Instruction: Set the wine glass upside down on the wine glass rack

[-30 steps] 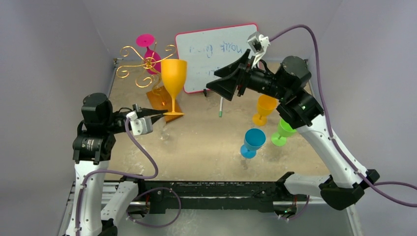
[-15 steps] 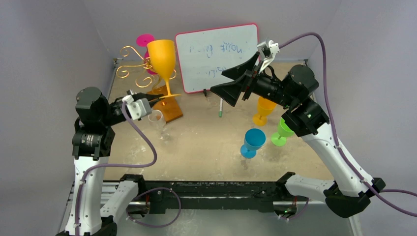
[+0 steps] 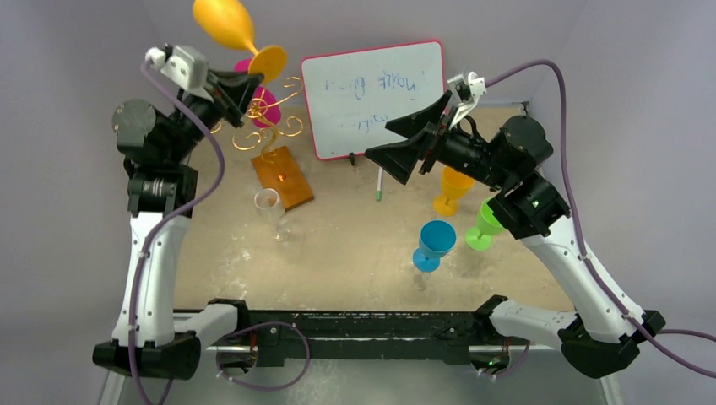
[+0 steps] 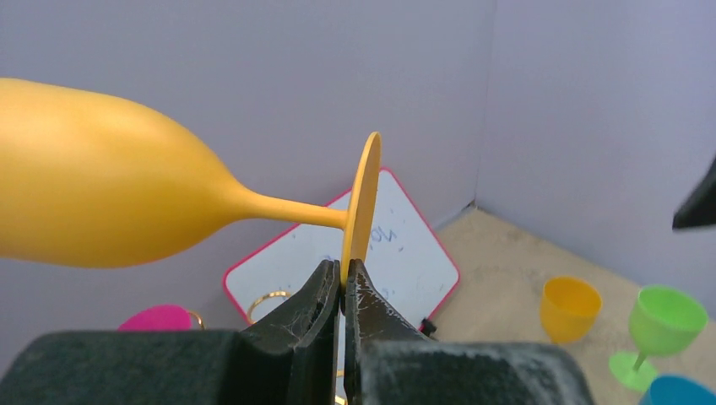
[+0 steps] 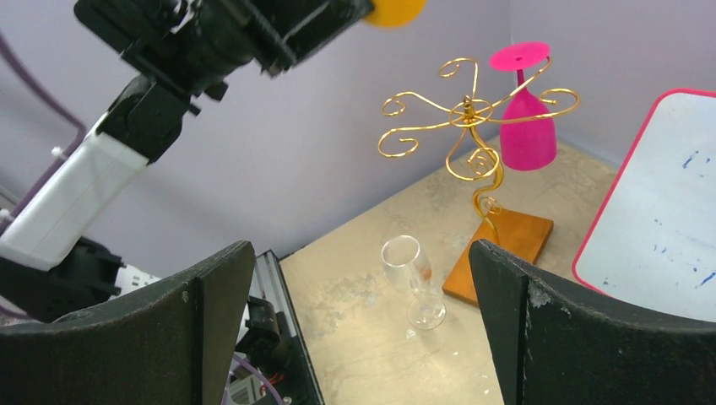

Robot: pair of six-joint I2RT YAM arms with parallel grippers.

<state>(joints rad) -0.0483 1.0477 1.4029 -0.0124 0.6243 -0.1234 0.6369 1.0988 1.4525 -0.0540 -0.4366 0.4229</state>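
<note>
Left wrist view: the left gripper point(image 4: 342, 274) is clamped on the foot rim of the orange wine glass point(image 4: 101, 202). The bowl juts sideways, higher than the wine glass rack point(image 5: 469, 108). The right gripper point(image 5: 361, 261) is spread wide.

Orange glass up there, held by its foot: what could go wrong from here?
The left pincer pinches only the thin foot edge of the orange glass, its bowl sticking out sideways, so it may twist or slip free. A pink glass hangs on the gold rack and could get knocked as this one goes on. A fall might hit the clear glass below.
</note>
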